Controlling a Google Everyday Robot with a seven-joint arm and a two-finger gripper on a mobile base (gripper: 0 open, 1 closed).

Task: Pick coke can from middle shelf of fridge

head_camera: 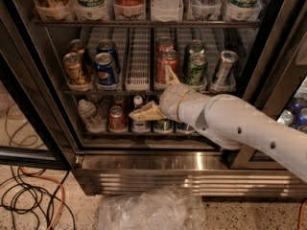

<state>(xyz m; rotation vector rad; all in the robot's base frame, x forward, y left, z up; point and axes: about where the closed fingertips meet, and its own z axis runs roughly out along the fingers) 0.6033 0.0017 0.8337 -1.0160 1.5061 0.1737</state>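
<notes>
The single camera stands in front of the fridge point(144, 163), above its middle shelf point(139, 61), facing the interior and tilted down, at close range. The gripper point(149, 92) sits before that shelf's front rail, fingers spread.

end effector point(156, 95) at coke can point(167, 67) | lane point(139, 61) left free | green can point(197, 70) right

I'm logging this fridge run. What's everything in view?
fridge: one, dark, fills view
middle shelf: one, dark wire, centre
coke can: two, red, lane right of centre
Pepsi cans: two, blue, left lane
green cans: two, right of coke
brown cans: two, far left
silver can: one, far right
other drinks: many, mixed, top and bottom shelves
plastic bag: one, clear, floor
cables: several, black, orange, floor left
arm: one, white, from right
gripper: one, cream, jaws open, by front coke can
</notes>
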